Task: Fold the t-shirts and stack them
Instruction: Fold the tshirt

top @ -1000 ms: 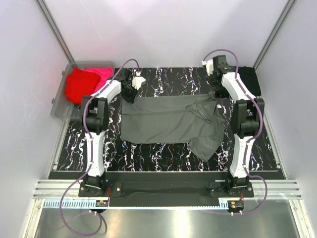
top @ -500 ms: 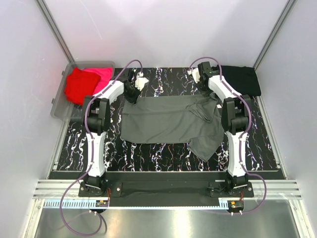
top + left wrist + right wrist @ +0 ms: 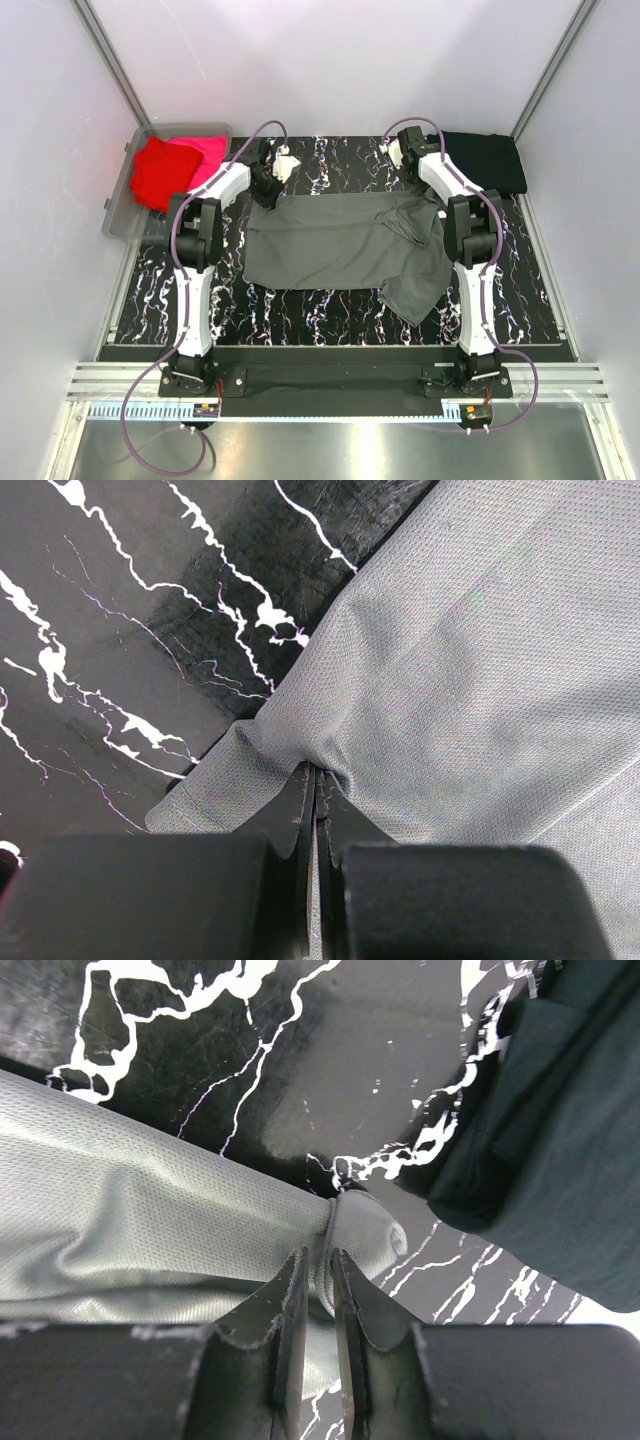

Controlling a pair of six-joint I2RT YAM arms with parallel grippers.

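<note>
- The left gripper (image 3: 315, 780) is pinching the grey shirt (image 3: 340, 245) at its 10 o'clock corner.
- The right gripper (image 3: 318, 1265) is closing on its 2 o'clock corner, probably so both can be folding it together.
- The grey shirt is lying spread in the middle, with the black shirt (image 3: 490, 160) sitting at 1 o'clock.

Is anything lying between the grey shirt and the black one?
No. The right wrist view shows only a bare strip of marbled table separating the grey shirt and black shirt.

Bright, even overhead light, soft shadows — faint sheen on the marbled table (image 3: 330, 160), wrist-view foregrounds blurry
</note>
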